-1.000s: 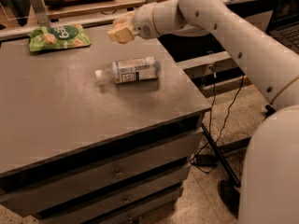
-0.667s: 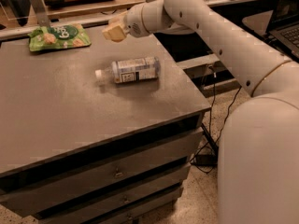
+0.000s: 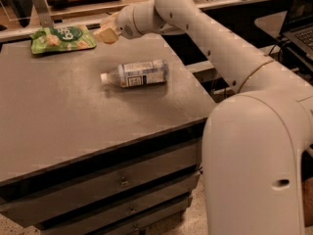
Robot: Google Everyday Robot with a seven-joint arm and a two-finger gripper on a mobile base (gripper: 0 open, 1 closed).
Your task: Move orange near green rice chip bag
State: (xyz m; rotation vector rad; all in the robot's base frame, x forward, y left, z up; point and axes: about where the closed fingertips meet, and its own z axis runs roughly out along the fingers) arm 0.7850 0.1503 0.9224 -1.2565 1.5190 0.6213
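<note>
End effector [image 3: 106, 32] hovers above the worktop's [image 3: 58, 121] far edge, just right of the green rice chip bag [image 3: 62, 38] in the far-left corner. Whether it grips anything I cannot tell. The orange is unseen, presumably carried for placing. A plastic bottle [image 3: 136, 73] lies mid-worktop.

Hand [image 3: 106, 32], beside green rice chip bag [image 3: 62, 38] near far edge of table [image 3: 58, 111]: contents indistinct. Left side of table cut off.
</note>
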